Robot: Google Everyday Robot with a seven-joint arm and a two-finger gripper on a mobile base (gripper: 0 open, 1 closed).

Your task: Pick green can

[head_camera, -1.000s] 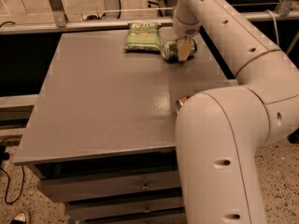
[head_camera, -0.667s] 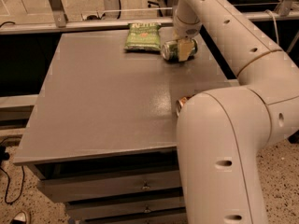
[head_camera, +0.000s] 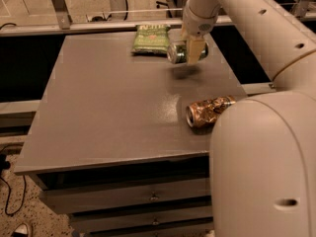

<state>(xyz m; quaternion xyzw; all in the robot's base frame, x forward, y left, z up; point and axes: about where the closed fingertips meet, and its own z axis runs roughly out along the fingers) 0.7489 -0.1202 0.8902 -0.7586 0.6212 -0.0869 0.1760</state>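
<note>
The green can lies on its side in my gripper, silver end facing left. The gripper is at the far right of the grey table, shut on the can and holding it a little above the surface, with a shadow below. One pale finger crosses the front of the can. The white arm comes down from the upper right.
A flat green chip bag lies at the table's far edge, just left of the can. A crushed copper-brown can lies near the right edge, next to my arm's big white body. Drawers sit under the table front.
The can has gone from resting on the table to hanging a little above it in the shut gripper. The crushed can, earlier mostly hidden behind the arm, now shows.
</note>
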